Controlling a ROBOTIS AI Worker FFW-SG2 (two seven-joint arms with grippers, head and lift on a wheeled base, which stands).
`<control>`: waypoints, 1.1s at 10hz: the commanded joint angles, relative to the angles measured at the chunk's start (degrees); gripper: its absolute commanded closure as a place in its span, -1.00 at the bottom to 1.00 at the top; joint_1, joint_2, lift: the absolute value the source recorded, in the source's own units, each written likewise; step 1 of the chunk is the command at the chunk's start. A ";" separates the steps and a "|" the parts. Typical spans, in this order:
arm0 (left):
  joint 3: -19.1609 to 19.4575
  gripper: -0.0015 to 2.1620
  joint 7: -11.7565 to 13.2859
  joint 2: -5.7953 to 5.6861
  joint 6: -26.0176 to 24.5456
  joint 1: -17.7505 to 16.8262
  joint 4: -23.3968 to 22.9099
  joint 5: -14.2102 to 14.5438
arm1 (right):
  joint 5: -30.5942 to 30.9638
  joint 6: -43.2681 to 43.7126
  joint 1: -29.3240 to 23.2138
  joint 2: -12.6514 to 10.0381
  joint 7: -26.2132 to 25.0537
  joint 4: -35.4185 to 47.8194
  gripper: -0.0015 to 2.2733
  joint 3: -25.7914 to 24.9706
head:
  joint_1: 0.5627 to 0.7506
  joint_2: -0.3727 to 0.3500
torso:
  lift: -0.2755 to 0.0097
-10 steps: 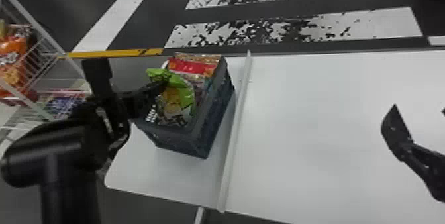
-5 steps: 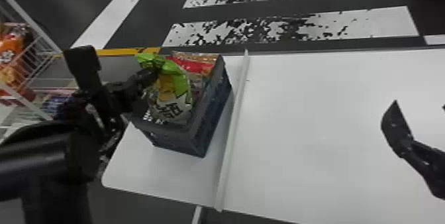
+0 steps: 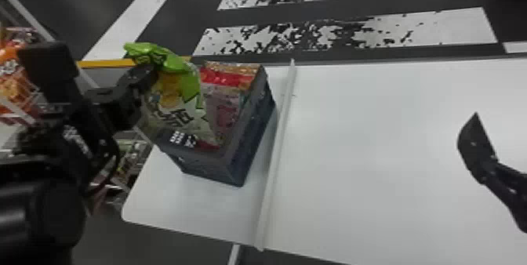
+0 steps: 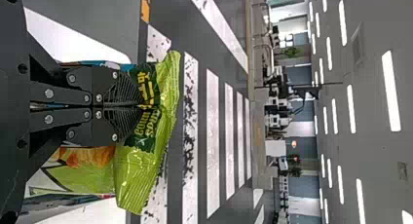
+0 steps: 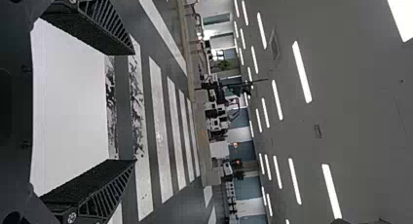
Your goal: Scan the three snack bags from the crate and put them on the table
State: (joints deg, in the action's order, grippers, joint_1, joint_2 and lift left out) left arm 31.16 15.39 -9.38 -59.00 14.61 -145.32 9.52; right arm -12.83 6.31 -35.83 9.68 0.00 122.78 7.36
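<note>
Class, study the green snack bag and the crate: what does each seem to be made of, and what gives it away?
The green snack bag: thin, glossy plastic film, perhaps foil-lined; it creases, and its ridged top seal catches the light.
The crate: probably rigid plastic, dark and fairly matt; its walls and rim keep straight edges.
</note>
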 commanded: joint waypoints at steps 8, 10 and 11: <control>2.94 0.98 -1.07 3.41 -7.58 1.39 -9.63 15.62 | 0.00 0.93 -1.00 -0.01 -0.79 2.90 -0.92 -1.47 | 0.41 0.78 | 0.27; 2.59 0.98 -1.33 6.39 -9.34 1.12 -9.81 18.96 | 0.09 0.93 -1.18 -0.01 -1.23 3.61 -0.92 -1.82 | 0.41 0.63 | 0.27; 1.80 0.98 -1.51 8.33 -9.17 0.86 -9.81 19.84 | 0.09 0.93 -1.26 -0.01 -1.32 3.69 -0.92 -1.82 | 0.41 0.57 | 0.27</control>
State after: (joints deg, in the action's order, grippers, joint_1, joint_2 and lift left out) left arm 33.40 13.92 -2.32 -68.08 15.60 -155.10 28.79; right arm -12.76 7.24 -37.03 9.67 -1.29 126.39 5.56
